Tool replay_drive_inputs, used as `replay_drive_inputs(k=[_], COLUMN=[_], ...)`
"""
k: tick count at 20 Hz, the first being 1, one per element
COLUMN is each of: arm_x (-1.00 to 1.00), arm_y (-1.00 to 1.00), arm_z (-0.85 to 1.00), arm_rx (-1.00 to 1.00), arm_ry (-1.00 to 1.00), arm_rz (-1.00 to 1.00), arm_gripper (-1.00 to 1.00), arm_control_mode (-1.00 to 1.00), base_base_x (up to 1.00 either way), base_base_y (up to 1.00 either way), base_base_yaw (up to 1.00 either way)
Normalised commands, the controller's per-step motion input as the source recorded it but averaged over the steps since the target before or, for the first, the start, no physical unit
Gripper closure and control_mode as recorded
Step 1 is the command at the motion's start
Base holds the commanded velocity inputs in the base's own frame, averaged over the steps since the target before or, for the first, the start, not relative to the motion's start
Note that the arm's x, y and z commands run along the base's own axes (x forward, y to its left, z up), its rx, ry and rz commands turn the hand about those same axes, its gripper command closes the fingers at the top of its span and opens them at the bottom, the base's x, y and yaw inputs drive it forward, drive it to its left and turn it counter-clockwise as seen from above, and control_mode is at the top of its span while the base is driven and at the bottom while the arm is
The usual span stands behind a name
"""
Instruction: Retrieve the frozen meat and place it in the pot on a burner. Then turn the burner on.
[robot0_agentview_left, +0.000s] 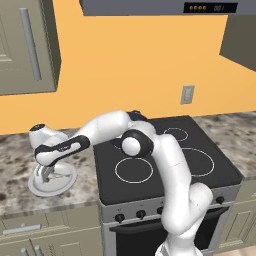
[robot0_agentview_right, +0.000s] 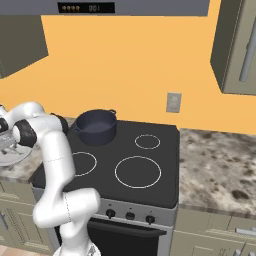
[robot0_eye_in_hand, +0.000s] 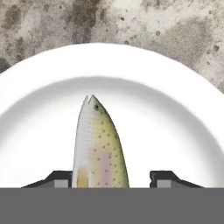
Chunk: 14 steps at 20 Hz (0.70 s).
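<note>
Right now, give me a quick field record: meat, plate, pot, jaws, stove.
meat: speckled grey-green fish-shaped frozen meat, lying on the plate, between the two finger tips
plate: round white plate, on the speckled stone counter left of the stove
pot: round dark blue-grey metal pot, on the back left burner, nothing seen inside
gripper: down over the plate, jaws either side of the fish, contact unclear
stove: black glass cooktop, front burners bare

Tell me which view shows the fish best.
The hand view: the fish lies on the white plate, its head and spotted skin clear, between the fingertips. In the left base view the gripper hides it; in the right base view the plate is only partly in sight at the left edge.
</note>
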Motion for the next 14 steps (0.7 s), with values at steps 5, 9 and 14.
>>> replay_drive_inputs(k=[5, 9, 14], arm_x=[0.00, 0.00, -0.06], arm_y=[0.00, -0.24, -0.73], arm_z=[0.00, 0.09, 0.33], arm_rx=[0.00, 0.00, 0.00], arm_ry=[-0.02, 0.00, 0.00], arm_rz=[0.00, 0.00, 0.00], arm_gripper=[1.00, 1.00, 1.00], arm_control_mode=[-1.00, -1.00, -1.00], base_base_x=[0.00, 0.00, 0.00], base_base_y=[0.00, 0.00, 0.00], base_base_yaw=[0.00, 0.00, 0.00])
